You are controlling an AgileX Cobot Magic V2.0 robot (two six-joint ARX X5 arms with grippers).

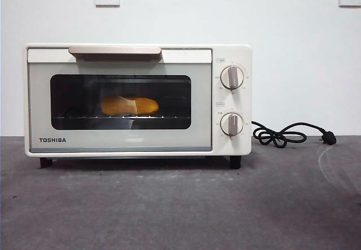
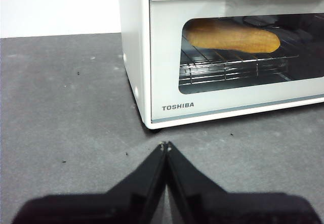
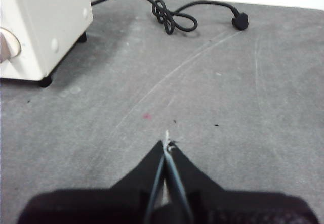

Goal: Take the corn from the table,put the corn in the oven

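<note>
Both grippers, left [image 2: 165,145] and right [image 3: 167,144], rest closed and empty; corn [image 1: 130,105] sits inside the shut oven [image 1: 231,52] — nothing left but waiting.

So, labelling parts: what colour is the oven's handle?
Beige, on the oven handle; front view shows it best.

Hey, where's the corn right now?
The corn lies on the wire rack inside the closed oven, behind its glass window, left of the two knobs.
</note>
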